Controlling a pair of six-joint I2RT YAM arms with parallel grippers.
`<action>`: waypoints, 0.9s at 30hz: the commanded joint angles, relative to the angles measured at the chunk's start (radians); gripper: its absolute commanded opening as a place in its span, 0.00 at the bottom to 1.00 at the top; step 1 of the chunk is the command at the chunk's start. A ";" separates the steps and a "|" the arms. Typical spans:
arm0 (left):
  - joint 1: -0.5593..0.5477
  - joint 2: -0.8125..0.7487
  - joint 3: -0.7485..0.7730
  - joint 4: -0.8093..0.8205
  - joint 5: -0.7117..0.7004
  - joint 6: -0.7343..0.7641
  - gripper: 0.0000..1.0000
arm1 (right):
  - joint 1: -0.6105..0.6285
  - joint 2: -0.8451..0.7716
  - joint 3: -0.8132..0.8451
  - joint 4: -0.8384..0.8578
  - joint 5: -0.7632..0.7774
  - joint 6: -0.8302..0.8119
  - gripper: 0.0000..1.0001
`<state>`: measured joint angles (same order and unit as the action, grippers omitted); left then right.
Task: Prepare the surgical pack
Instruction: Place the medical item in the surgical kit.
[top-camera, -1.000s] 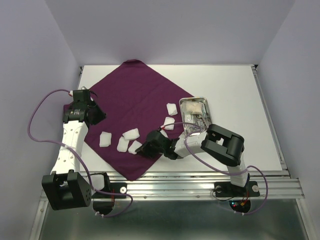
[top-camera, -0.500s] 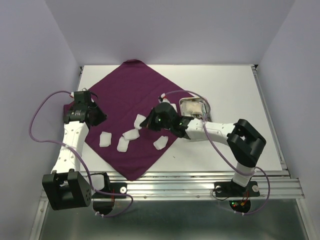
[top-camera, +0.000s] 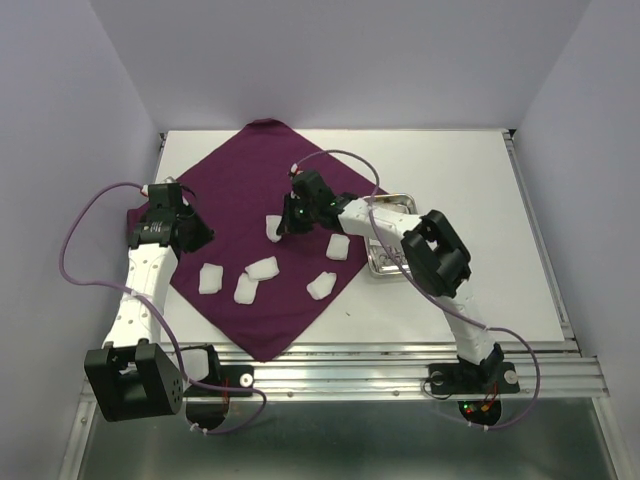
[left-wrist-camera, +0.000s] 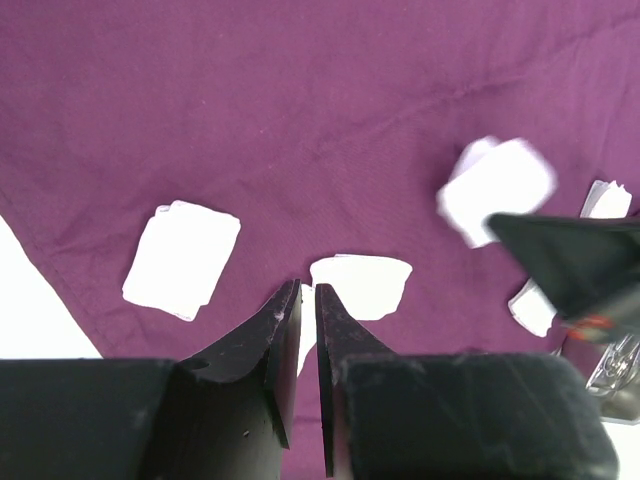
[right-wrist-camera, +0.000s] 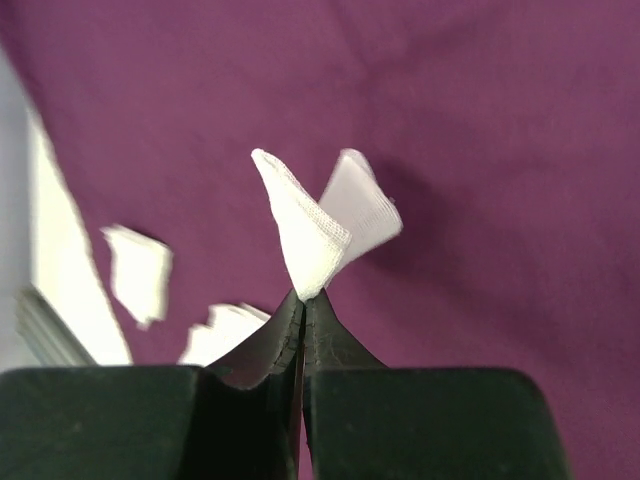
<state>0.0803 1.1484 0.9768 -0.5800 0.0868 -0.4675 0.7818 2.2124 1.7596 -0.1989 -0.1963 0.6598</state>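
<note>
Cloth (top-camera: 250, 180): spread flat. Your right gripper (right-wrist-camera: 302, 300): clamped on one gauze pad (right-wrist-camera: 320, 225), over the cloth centre. Five loose pads (top-camera: 263, 267) lie toward 6 o'clock. Tray (top-camera: 385, 263) at 3 o'clock; packing looks barely begun. Your left gripper (left-wrist-camera: 300, 300): pinched together, empty.

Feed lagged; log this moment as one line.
right jaws: shut on gauze pad, held above cloth | left jaws: shut, empty, over cloth | other pads: loose on cloth | tray: by cloth's right corner

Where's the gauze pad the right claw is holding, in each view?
Top external: gauze pad mid-cloth, at the right claw tip.
Left wrist: gauze pad upper right, blurred.
Right wrist: gauze pad at centre, pinched in the claw.
Shared landmark: purple cloth.
</note>
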 joint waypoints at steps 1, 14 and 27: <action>0.004 -0.027 -0.004 0.011 0.010 0.015 0.23 | 0.000 0.033 0.058 -0.088 -0.055 -0.060 0.01; 0.006 -0.024 0.000 0.011 0.016 0.012 0.23 | -0.038 0.066 0.092 -0.231 0.032 -0.101 0.34; 0.004 0.054 -0.049 -0.004 -0.153 0.024 0.43 | -0.038 -0.166 -0.044 -0.182 0.126 -0.108 0.66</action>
<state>0.0803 1.1618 0.9722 -0.5789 0.0292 -0.4644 0.7406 2.1590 1.7531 -0.4301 -0.0990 0.5606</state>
